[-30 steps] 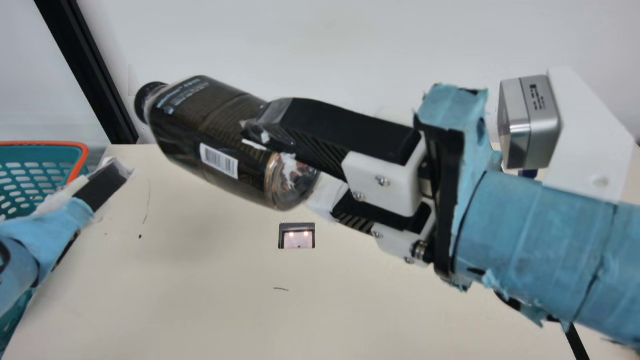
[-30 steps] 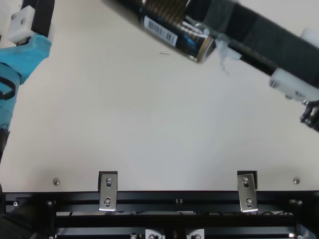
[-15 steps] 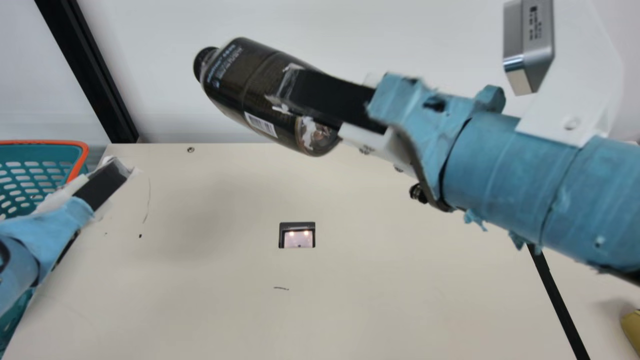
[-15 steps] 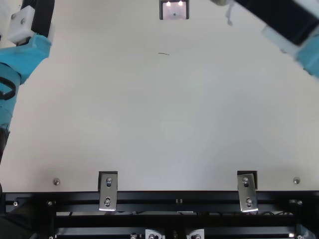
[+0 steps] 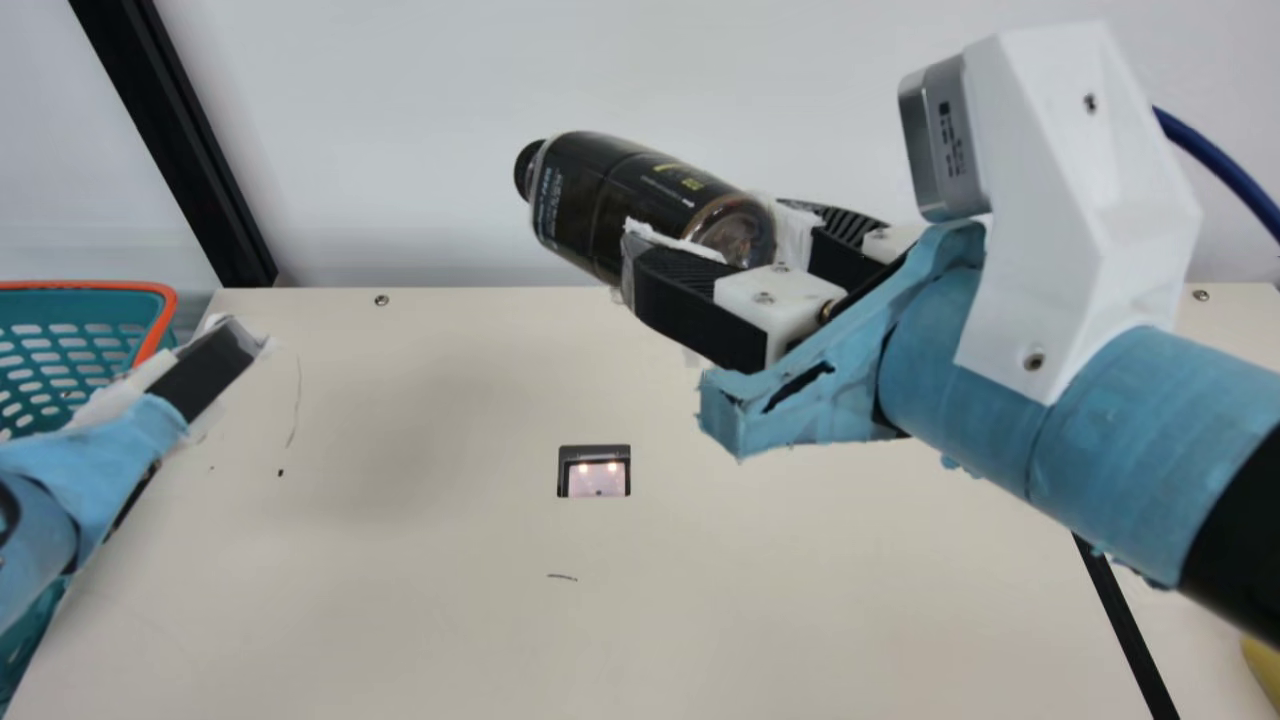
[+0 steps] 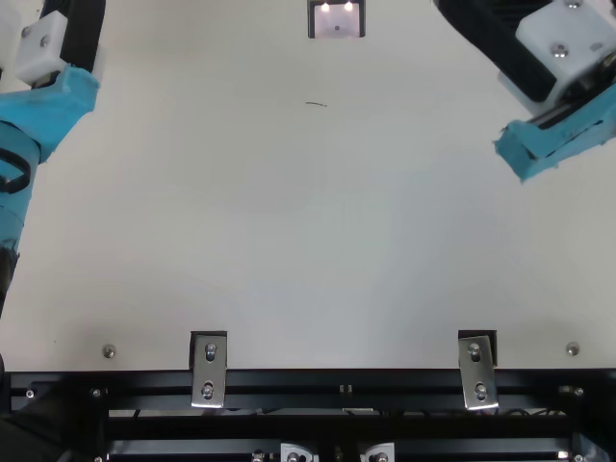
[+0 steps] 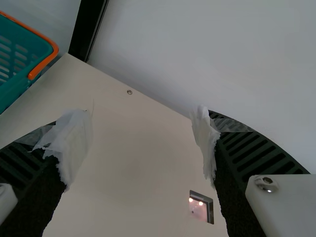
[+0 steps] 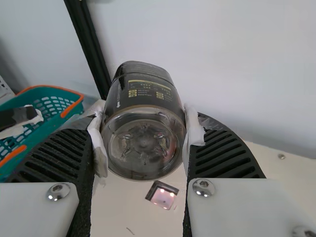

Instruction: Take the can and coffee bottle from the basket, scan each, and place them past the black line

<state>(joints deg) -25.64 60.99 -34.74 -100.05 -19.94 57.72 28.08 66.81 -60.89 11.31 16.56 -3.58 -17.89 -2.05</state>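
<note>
The blue-wrapped black right arm (image 5: 1130, 440) slants in from the main view's right, its black, ribbed two-fingered right hand (image 5: 705, 235) raised and aimed leftward, fingers partly apart. The blue-wrapped left arm (image 5: 40, 545) sits at the left edge; its matching black left hand (image 5: 212, 368) has widely spread, white-taped fingertips.

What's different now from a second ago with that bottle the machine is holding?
The right hand has carried the bottle towards the robot's right, higher in the main view. It has also rolled: a label side with yellow print now faces that camera instead of the barcode. Nothing was grabbed or let go. The left hand, basket and lit scanner window stayed put.
</note>
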